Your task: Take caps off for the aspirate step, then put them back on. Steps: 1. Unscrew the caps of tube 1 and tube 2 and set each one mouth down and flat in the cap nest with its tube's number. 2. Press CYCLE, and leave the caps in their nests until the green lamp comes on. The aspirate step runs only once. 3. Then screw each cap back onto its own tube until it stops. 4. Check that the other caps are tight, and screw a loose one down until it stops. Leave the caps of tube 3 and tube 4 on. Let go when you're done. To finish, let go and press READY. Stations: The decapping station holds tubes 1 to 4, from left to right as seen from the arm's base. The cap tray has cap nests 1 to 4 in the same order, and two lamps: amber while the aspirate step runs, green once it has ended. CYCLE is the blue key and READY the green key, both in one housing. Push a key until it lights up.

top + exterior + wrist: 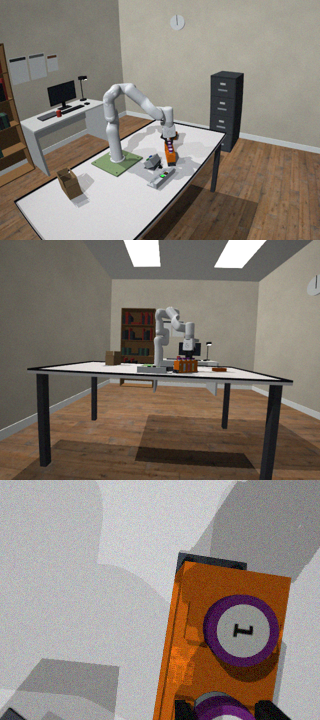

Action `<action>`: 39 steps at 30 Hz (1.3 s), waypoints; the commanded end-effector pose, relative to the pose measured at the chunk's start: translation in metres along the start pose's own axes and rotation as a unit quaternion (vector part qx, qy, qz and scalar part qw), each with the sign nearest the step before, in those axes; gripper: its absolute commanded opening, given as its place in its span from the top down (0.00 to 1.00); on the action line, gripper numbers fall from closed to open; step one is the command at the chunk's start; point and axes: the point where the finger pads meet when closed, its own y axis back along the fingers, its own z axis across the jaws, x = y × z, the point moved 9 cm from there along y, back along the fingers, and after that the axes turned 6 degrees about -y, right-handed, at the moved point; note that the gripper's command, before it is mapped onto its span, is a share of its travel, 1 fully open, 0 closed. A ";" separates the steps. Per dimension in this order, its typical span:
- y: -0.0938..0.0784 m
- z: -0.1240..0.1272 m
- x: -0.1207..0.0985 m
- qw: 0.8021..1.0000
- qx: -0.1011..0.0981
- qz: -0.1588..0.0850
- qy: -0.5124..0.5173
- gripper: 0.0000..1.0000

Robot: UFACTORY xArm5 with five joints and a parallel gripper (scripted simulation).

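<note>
Your end effector (225,711) pinches the round purple-rimmed cap (222,710) beside cap 1 (242,630) in the orange rack (187,645) on the white desk (77,206); small, rigid, probably slippery, so grip its rim squarely.

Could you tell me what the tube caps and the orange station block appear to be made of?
The cap marked 1 looks like moulded plastic: a matte purple ring around a flat pale-grey disc with a printed numeral. The orange decapping station also reads as matte plastic, uniform in colour with crisp stepped edges, though painted metal cannot be excluded. The gripper is shut on the neighbouring purple cap.
</note>
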 end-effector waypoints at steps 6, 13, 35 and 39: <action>0.001 0.001 0.001 0.976 -0.002 -0.003 -0.216 1.00; 0.001 0.001 0.000 0.942 -0.002 -0.002 -0.335 1.00; 0.000 0.001 0.001 0.893 -0.003 -0.002 -0.450 0.54; 0.000 0.001 0.001 0.893 -0.003 -0.002 -0.450 0.54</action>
